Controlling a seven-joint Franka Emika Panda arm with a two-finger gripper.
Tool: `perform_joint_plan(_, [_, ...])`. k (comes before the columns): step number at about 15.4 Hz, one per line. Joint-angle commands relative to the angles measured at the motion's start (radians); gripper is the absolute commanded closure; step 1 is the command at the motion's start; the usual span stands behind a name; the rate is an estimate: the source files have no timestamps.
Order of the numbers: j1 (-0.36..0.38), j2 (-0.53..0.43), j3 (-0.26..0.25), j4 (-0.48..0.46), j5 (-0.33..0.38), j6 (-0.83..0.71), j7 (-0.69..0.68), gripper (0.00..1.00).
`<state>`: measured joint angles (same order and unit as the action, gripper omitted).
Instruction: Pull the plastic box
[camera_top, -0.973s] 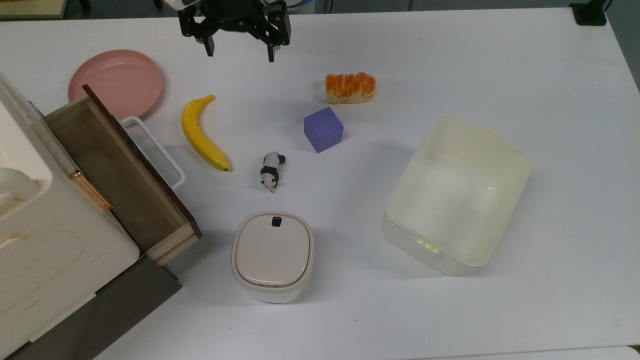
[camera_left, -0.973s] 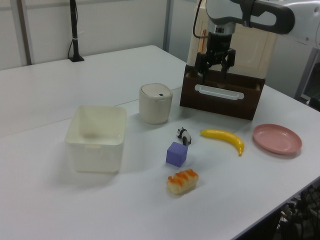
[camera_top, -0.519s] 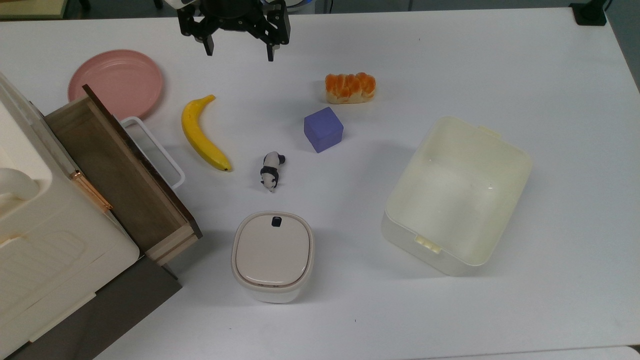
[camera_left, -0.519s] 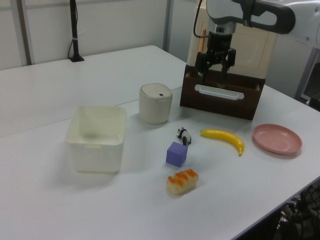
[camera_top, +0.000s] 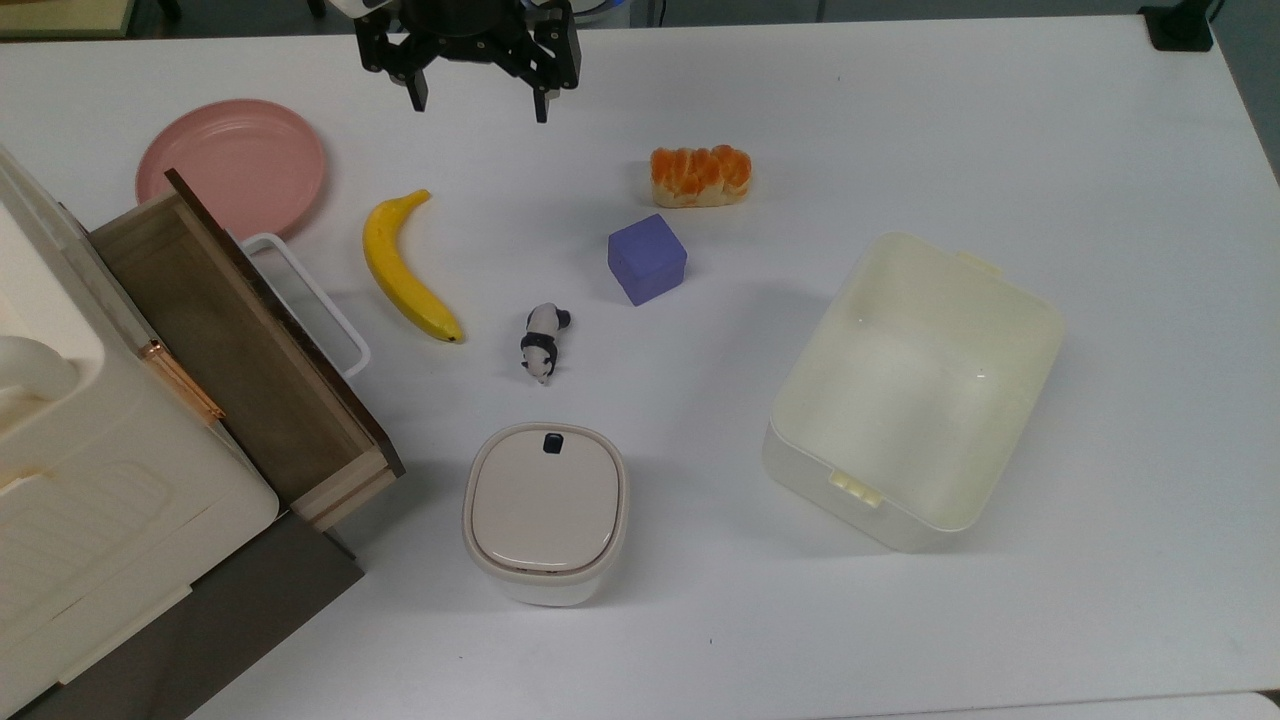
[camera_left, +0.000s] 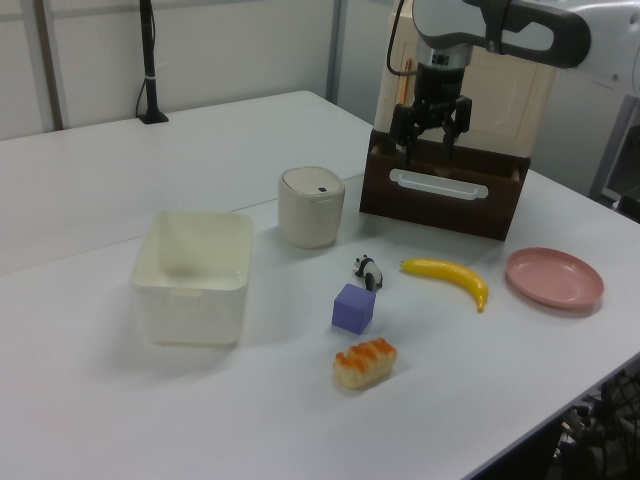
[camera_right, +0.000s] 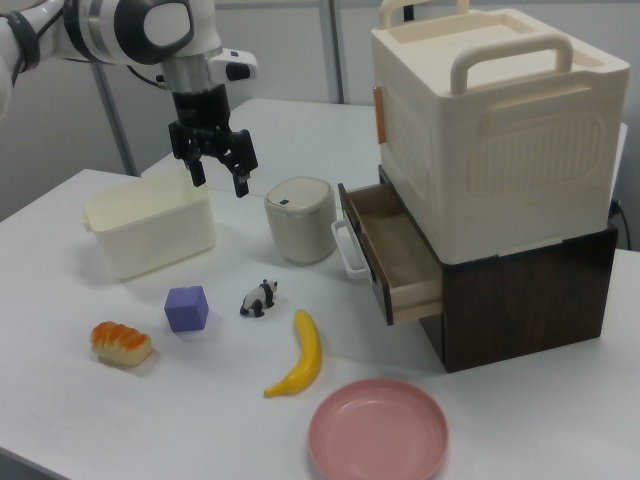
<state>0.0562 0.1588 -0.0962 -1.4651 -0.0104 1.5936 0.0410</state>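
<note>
Though a second has gone by, nothing has changed: the gripper (camera_top: 478, 110) has stayed near the top view's upper edge. The box (camera_top: 900, 400) has not stirred. I judge the task barely begun, with the whole reach to the box ahead.

The jaws are spread wide and hold nothing. They hang well above the table (camera_top: 1000, 120).

Nearest the gripper in the top view lie the plate (camera_top: 232, 165) and the banana (camera_top: 410, 270) on the top view's left. The bread (camera_top: 700, 175) is on the top view's right. Farther out come the cube (camera_top: 647, 258) and the panda (camera_top: 542, 342), then the lidded pot (camera_top: 545, 510) beside the open drawer (camera_top: 250, 340).

Farthest from the gripper is the box, alone at the top view's lower right and touching nothing. It stands upright with its mouth open to the ceiling, and it is empty.

Its long axis runs slantwise, from the top view's upper right down to the lower left. A latch tab sits on each short end. One short end faces the top view's lower edge. The other looks up toward the side where the arm hangs, and that rim is probably the easier one to hook and draw in.
</note>
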Motion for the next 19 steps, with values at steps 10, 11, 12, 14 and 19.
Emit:
perform_joint_plan(10, [0.027,-0.001,0.009,-0.050,-0.003,0.014,-0.015,0.00])
perform_joint_plan(11, [0.046,0.008,0.010,-0.061,-0.003,0.019,-0.030,0.00])
perform_joint_plan(12, [0.062,0.016,0.010,-0.063,-0.002,0.019,-0.058,0.00])
perform_joint_plan(14, [0.095,0.042,0.010,-0.061,0.006,0.022,-0.063,0.00])
perform_joint_plan(19, [0.181,0.073,0.010,-0.061,0.026,0.058,-0.056,0.00])
